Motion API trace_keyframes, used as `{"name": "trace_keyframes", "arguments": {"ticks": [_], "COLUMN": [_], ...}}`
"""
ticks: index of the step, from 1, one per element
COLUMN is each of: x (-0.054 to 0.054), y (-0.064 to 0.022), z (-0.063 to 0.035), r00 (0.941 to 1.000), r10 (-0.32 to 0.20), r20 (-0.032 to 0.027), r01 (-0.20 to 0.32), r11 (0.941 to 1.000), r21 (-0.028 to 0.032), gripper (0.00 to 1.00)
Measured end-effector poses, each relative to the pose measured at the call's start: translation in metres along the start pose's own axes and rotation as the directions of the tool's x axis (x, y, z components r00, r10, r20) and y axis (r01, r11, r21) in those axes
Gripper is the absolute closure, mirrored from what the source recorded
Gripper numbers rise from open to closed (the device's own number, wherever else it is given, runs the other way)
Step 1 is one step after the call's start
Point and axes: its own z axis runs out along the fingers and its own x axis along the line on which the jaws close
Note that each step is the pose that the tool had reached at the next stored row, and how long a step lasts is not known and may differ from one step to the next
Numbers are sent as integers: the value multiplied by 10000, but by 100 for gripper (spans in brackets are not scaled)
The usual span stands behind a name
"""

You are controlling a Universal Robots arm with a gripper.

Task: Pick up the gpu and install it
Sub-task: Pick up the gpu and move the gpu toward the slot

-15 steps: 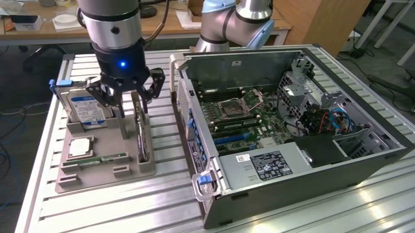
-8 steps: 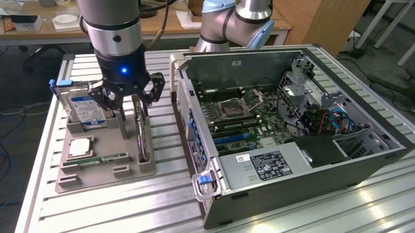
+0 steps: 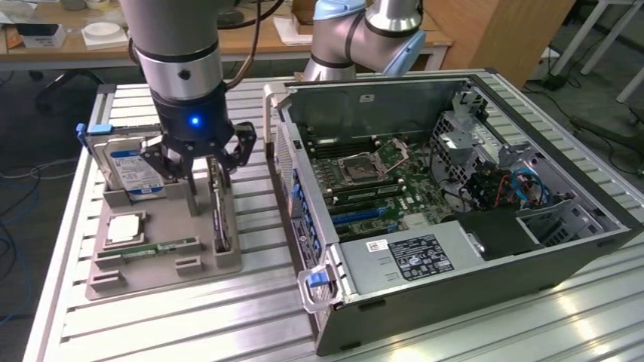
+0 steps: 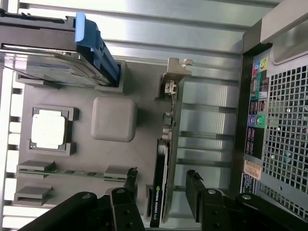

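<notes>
A grey moulded plastic parts holder (image 3: 191, 226) is sitting on a slatted aluminium bench (image 3: 201, 317), keeping each component in its own recess, probably so the arm can find it in a known place.

On the side of the hand away from the computer, a silver hard drive with a blue-and-white label (image 3: 129, 167) is standing on edge in a slot. Beside it, also away from the computer, a square silver processor chip (image 3: 123, 228) is lying flat in a pocket. A narrow green memory stick (image 3: 151, 248) is resting in a groove nearby.

The black two-fingered hand (image 3: 204, 172) is hanging straight down over the holder, a blue light glowing on the wrist above it. Directly beneath it, the gpu (image 4: 160, 159), a thin dark rectangular circuit card, is standing on its long edge in a slot. That pose appears meant to offer its flat faces for gripping. The fingers are spread apart, one on each side of the card, with a gap showing on both sides, so nothing is being gripped yet.

On the hand's other side, a black metal computer tower (image 3: 453, 249) is lying with its side panel off. Its green motherboard (image 3: 382, 181) is facing upward, seemingly to give access from above.
</notes>
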Motion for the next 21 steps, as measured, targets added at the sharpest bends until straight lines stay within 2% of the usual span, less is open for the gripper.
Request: {"name": "trace_keyframes", "arguments": {"ticks": [21], "x": [7], "y": [-21], "z": [382], "r00": [10000], "r10": [-1], "r20": [1], "r01": [1], "r11": [10000], "r21": [-1], "gripper": [47]}}
